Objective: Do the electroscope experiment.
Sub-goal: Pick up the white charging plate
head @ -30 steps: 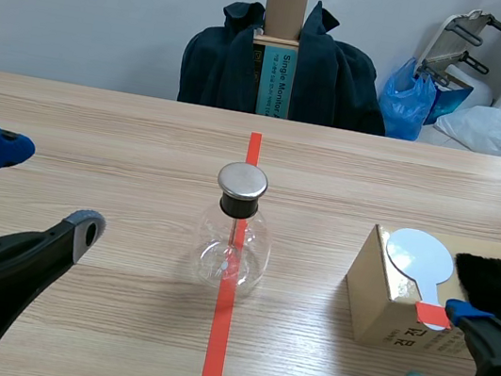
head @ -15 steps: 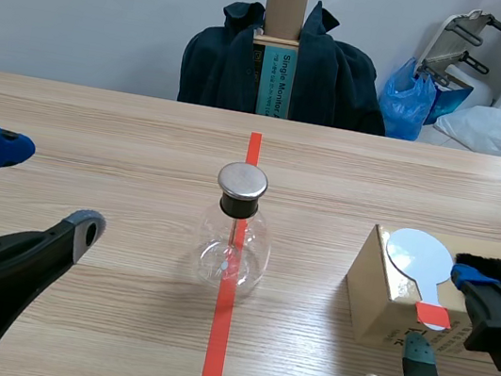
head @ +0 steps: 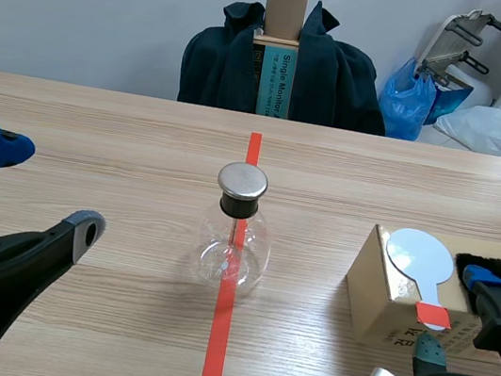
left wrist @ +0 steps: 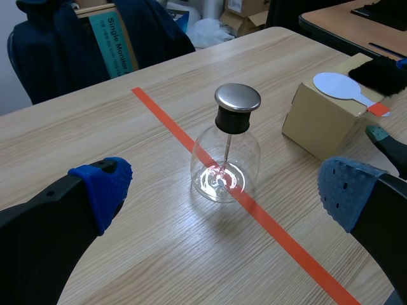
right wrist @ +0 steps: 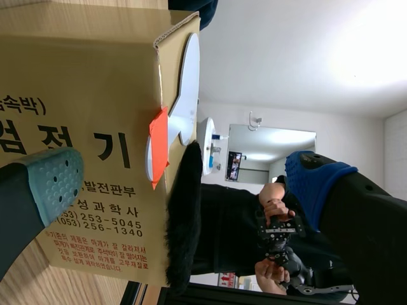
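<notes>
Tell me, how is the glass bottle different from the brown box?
The glass bottle is round and see-through, with a thin rod inside; the brown box is square-edged cardboard. The bottle wears a shiny metal cap; the box carries a white paddle and black fur. The bottle stands on the red tape line; the box sits to the robot's right. Both rest on the wooden table.
</notes>
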Action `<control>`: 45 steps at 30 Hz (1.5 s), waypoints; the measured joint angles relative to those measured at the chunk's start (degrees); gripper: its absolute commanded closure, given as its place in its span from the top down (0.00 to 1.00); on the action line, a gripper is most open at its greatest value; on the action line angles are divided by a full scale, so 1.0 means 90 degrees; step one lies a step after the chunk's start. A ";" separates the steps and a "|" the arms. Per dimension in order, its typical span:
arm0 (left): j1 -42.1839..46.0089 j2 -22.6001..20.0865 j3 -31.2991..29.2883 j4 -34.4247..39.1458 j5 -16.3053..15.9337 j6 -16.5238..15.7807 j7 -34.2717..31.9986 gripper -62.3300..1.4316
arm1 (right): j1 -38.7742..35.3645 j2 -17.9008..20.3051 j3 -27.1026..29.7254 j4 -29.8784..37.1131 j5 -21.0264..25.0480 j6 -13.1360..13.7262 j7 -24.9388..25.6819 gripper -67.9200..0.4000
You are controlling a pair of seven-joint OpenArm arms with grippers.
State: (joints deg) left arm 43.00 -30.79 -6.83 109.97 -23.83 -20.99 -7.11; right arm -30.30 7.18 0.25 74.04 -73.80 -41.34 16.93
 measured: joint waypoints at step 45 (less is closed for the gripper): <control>0.0000 0.0000 0.0000 0.0000 0.0000 0.0000 0.0000 1.00 | 0.0000 0.0000 0.0000 0.0000 -0.0325 0.0000 0.0231 0.45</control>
State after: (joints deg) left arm 43.00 -30.79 -6.83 109.97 -23.83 -20.99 -7.11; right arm -30.30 7.18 0.25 74.04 -76.73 -41.34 19.00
